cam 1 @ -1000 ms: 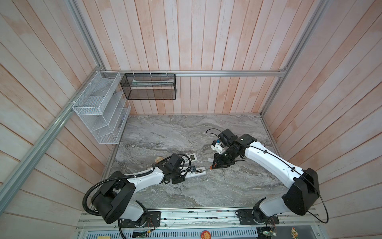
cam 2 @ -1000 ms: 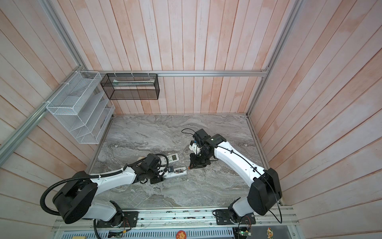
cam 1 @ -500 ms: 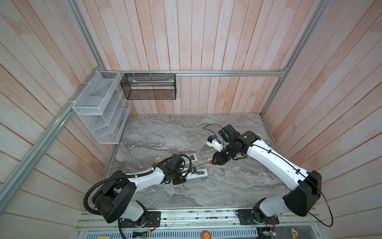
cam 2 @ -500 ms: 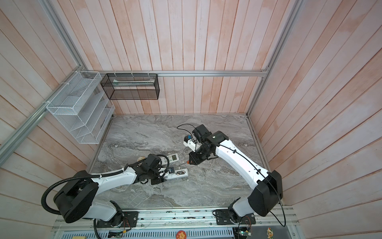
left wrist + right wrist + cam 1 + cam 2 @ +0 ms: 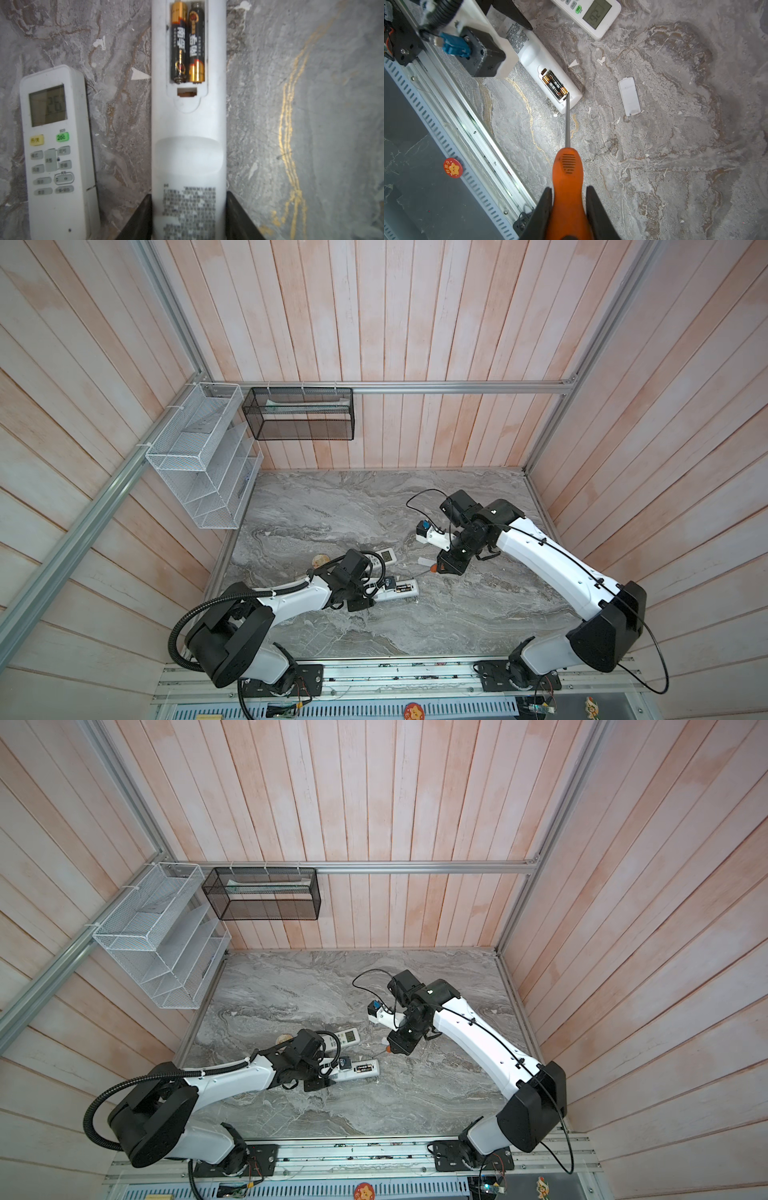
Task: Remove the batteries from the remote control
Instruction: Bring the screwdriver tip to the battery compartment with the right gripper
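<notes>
The white remote control (image 5: 188, 128) lies back up on the marble table, and my left gripper (image 5: 188, 195) is shut on its lower body. Its compartment is uncovered, with two black-and-gold batteries (image 5: 178, 41) side by side inside. In both top views the remote (image 5: 399, 588) (image 5: 361, 1068) sits front and centre. My right gripper (image 5: 569, 188) is shut on an orange-handled screwdriver (image 5: 568, 166). The screwdriver's tip points at the compartment's end by the batteries (image 5: 554, 85); I cannot tell if it touches. In a top view the right gripper (image 5: 446, 566) hovers to the right of the remote.
A second white remote (image 5: 56, 149) with a lit display lies beside the held one. A loose white cover (image 5: 629, 96) lies on the marble near the screwdriver. A tan disc (image 5: 320, 560) sits behind the left arm. Wire baskets (image 5: 199, 460) (image 5: 299, 414) hang on the walls.
My right gripper, with the screwdriver, has drawn back a little from the remote's end, towards the right. The left gripper and the remote have stayed put.
</notes>
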`<move>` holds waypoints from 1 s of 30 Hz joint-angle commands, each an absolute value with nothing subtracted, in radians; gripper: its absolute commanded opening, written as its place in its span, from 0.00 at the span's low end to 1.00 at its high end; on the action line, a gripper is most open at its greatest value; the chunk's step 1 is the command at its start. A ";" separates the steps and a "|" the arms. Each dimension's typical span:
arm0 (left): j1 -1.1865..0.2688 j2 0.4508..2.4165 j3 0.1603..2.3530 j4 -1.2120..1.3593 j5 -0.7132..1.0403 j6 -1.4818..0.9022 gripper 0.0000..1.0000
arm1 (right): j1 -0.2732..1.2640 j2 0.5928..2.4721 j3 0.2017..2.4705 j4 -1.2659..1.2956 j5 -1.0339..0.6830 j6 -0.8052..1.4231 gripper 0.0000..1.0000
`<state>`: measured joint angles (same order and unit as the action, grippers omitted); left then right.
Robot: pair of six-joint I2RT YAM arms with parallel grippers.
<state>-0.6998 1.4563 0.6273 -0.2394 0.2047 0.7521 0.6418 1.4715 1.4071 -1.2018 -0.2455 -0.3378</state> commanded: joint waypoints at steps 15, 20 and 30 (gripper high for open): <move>-0.710 1.500 0.589 -0.344 0.213 0.777 0.26 | 0.629 1.442 1.299 -1.141 -0.328 -0.314 0.00; -0.712 1.497 0.587 -0.343 0.212 0.777 0.26 | 0.617 1.449 1.284 -1.125 -0.332 -0.305 0.00; -0.713 1.499 0.585 -0.339 0.208 0.777 0.26 | 0.605 1.466 1.275 -1.115 -0.330 -0.304 0.00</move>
<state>-0.7017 1.4574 0.6273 -0.2390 0.2054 0.7528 0.6117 1.4639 1.2888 -1.1206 -0.3126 -0.3134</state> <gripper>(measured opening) 0.508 0.264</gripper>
